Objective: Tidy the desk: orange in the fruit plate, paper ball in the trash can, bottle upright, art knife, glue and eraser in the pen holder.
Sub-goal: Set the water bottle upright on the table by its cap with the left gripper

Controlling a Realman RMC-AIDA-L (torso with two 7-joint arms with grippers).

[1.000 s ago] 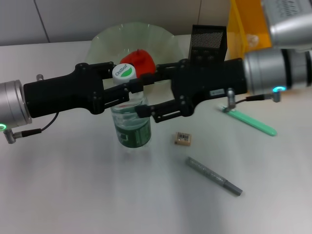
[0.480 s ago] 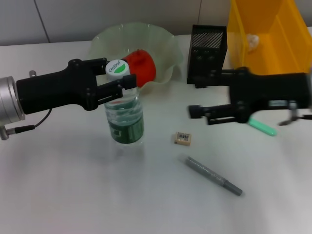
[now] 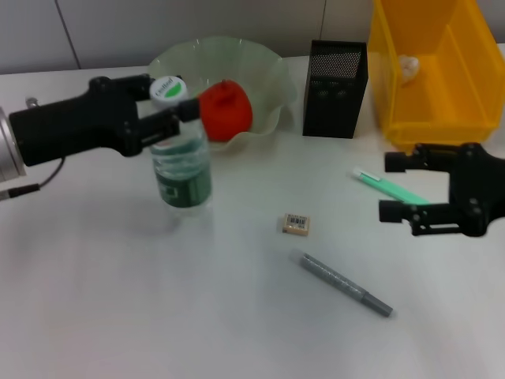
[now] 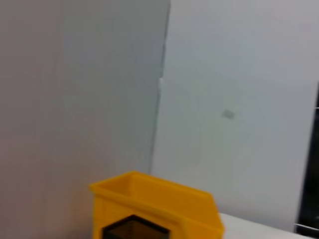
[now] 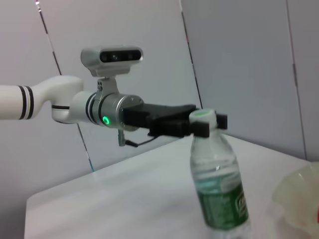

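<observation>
The clear bottle (image 3: 183, 170) with the green label stands upright left of centre, and my left gripper (image 3: 170, 106) is shut on its neck just under the white cap; the right wrist view shows the same grip on the bottle (image 5: 219, 194). My right gripper (image 3: 387, 187) hovers open at the right, its jaws on either side of the green art knife (image 3: 372, 180) lying on the table. The orange (image 3: 225, 110) rests in the fruit plate (image 3: 268, 71). A paper ball (image 3: 408, 67) lies in the yellow trash can (image 3: 465, 87). The eraser (image 3: 296, 224) and grey glue stick (image 3: 345, 284) lie on the table before the pen holder (image 3: 335, 79).
The trash can stands at the back right with the pen holder just to its left; both also show in the left wrist view as the yellow bin (image 4: 159, 209) and black holder (image 4: 132, 229). White tabletop spreads across the front.
My right gripper has let go of the bottle and drawn back to the right. My left gripper has carried the upright bottle leftwards and slightly back.
</observation>
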